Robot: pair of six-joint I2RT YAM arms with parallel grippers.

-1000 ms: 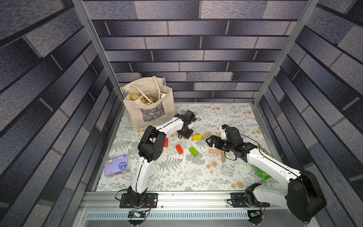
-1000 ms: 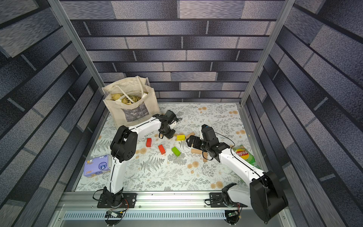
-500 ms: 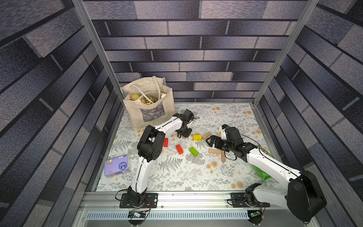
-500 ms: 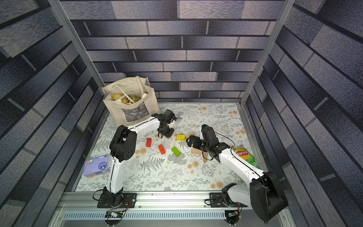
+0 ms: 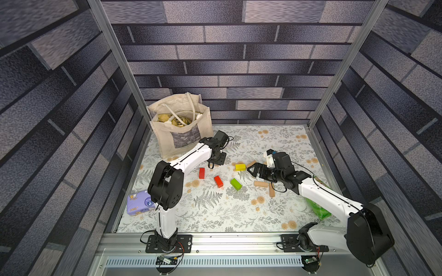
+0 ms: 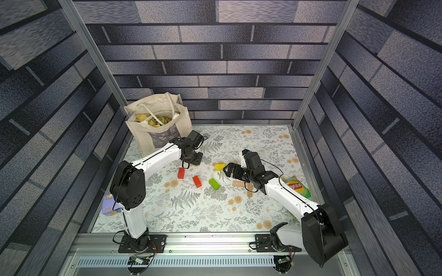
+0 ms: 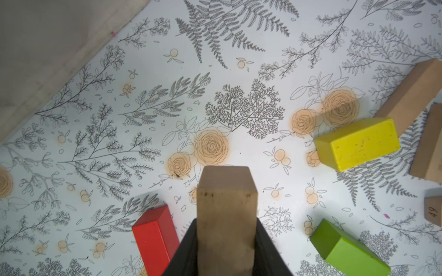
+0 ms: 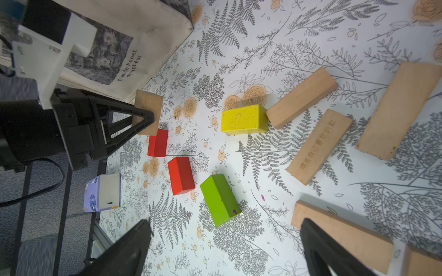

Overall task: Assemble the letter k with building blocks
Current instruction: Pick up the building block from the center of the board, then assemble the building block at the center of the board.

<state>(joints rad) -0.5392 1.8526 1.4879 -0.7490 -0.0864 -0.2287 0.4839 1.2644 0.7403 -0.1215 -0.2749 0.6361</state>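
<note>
At the back-left of the table (image 5: 239,215) stands a canvas bag (image 5: 181,143) holding yellowish packets (image 5: 175,121). The left gripper (image 7: 226,241) clamps a tan block (image 7: 226,203). The right gripper (image 8: 226,223) hangs wide apart. Coloured blocks (image 5: 218,181) lie scattered mid-table.

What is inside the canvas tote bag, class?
Inside the tote bag, yellowish items and its pale handles show at the mouth; its cloth walls hide anything deeper.

tan block (image 7: 226,215) held level, red blocks (image 8: 181,175), yellow block (image 8: 242,118), green block (image 8: 218,199), tan blocks (image 8: 319,145) scattered flat
</note>
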